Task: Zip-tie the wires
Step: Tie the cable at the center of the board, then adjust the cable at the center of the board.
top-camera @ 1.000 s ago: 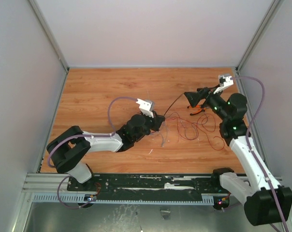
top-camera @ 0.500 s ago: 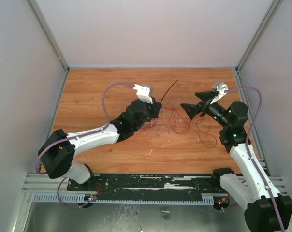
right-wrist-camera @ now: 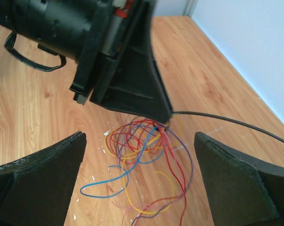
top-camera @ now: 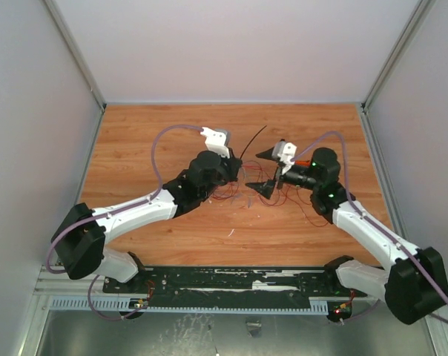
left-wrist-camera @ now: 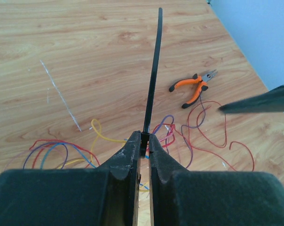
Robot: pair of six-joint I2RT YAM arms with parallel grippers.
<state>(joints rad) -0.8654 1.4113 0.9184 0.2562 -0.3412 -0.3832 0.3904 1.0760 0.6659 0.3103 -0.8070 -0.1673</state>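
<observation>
Top view: left gripper is seen clamped on the zip tie, which slants up toward the far right. Right gripper is spread wide, nothing held, facing it.
Left wrist: the strip is nipped at its near end; the wires lie tangled on the table, orange pliers beyond.
Right wrist: wires are framed between the spread fingers.
</observation>
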